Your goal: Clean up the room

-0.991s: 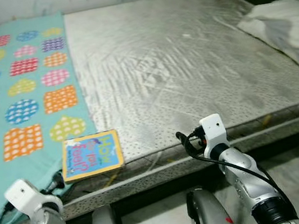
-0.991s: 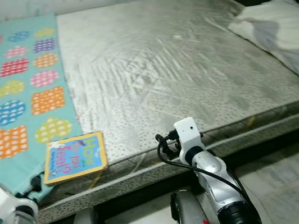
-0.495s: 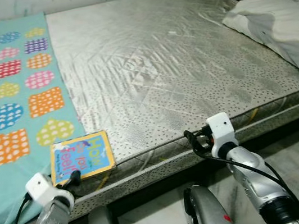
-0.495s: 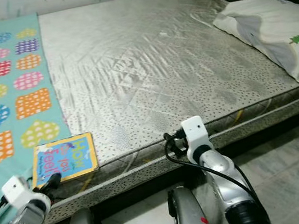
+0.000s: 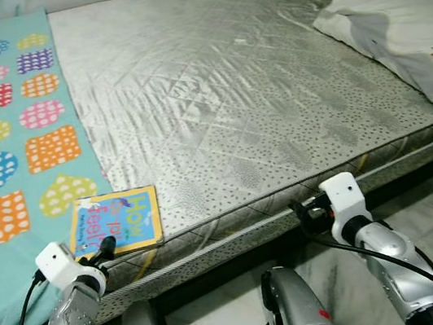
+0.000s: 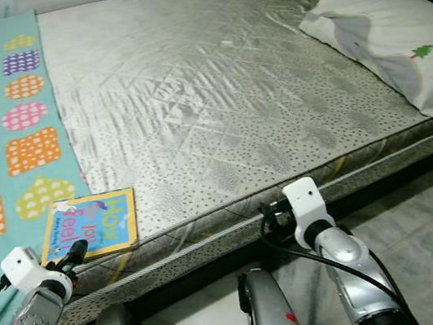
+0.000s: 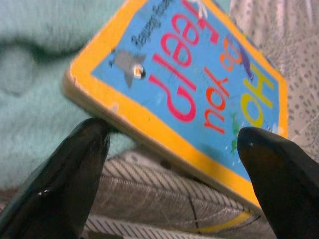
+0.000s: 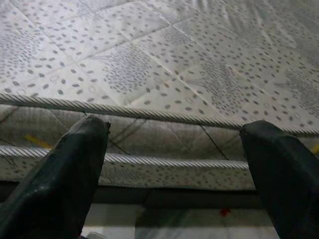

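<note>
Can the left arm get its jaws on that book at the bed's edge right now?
Probably yes. The left gripper is open right at the book, which lies flat at the mattress edge with its near corner between the jaws; nothing blocks it.

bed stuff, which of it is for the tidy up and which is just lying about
For the job:
- book, at the mattress edge
- left gripper, open at the book's near edge

Just there:
- pillow
- patterned teal sheet
- bare mattress
- right gripper, idle, open

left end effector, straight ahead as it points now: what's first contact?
Most likely the book. The left end effector is open, its fingers straddling the book's near corner at the mattress edge, with one finger already at the book's edge. Depth is unclear, so it might catch the mattress border first.
</note>
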